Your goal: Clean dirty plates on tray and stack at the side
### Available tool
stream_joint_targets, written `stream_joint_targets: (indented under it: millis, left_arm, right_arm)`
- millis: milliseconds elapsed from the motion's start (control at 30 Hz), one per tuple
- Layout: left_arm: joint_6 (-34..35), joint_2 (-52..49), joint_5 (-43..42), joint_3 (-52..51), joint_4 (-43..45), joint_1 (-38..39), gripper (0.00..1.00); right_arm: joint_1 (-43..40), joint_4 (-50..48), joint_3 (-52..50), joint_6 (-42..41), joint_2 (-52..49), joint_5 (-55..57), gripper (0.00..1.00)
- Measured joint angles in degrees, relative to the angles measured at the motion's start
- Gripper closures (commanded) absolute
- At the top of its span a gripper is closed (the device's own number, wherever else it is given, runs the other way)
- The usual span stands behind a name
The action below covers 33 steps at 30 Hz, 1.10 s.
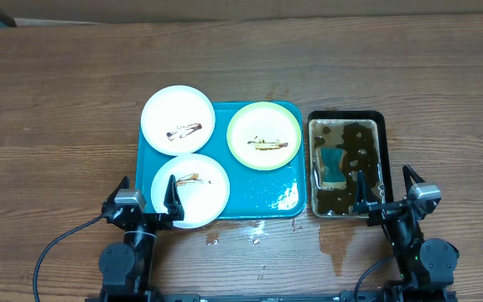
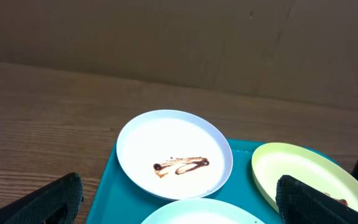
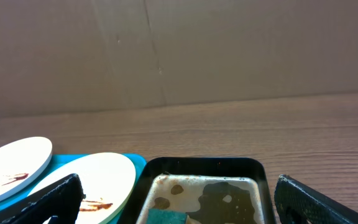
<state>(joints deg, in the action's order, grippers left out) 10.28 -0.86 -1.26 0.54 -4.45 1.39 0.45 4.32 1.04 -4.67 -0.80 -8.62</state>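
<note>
All three plates are seen with brown streaks on them, so the wiping is judged not yet begun; this is the opening step. The tray (image 1: pixel 285 198) is set midway between the table's left and right edges, nearer the near edge than the far one. On it, one white plate (image 1: pixel 179 120) is placed toward the far-left and overhangs the tray's rim there. A second white plate (image 1: pixel 199 197) is laid toward the near edge, spilling over the rim. The yellow-green plate (image 1: pixel 264 126) is seated on the side toward the right edge.

The left gripper (image 1: pixel 148 197) is held spread wide and empty at the near rim of the second white plate. The right gripper (image 1: pixel 386 186) is likewise parted with nothing in it, at the near end of the black pan (image 1: pixel 347 115) of brown water. A teal block, taken to be a sponge (image 1: pixel 334 168), is seen lying partly sunk in that water.

Next, the sponge would probably be fetched by the right gripper, with a short reach forward and down, while a plate is steadied by the left.

Bare wood is offered toward the left edge, likely the place for stacking, and widely along the far edge. Only a thin gap is left between tray and pan. Wet patches (image 1: pixel 335 245) are noted by the near edge.
</note>
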Motion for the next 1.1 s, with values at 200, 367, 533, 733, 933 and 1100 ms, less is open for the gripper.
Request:
stream_joint_targets:
  millis: [200,367,533,733,933,1100]
  left_arm:
    - [0.0,0.0,0.0,0.0,0.0,0.0,0.0]
    - [0.0,0.0,0.0,0.0,0.0,0.0,0.0]
    - [0.0,0.0,0.0,0.0,0.0,0.0,0.0]
    - [0.0,0.0,0.0,0.0,0.0,0.0,0.0]
    - [0.0,0.0,0.0,0.0,0.0,0.0,0.0]
    - [0.0,0.0,0.0,0.0,0.0,0.0,0.0]
  right_arm:
    - [0.0,0.0,0.0,0.0,0.0,0.0,0.0]
    - [0.0,0.0,0.0,0.0,0.0,0.0,0.0]
    - [0.0,0.0,0.0,0.0,0.0,0.0,0.0]
    - [0.0,0.0,0.0,0.0,0.0,0.0,0.0]
    - [0.0,0.0,0.0,0.0,0.0,0.0,0.0]
    - [0.0,0.0,0.0,0.0,0.0,0.0,0.0]
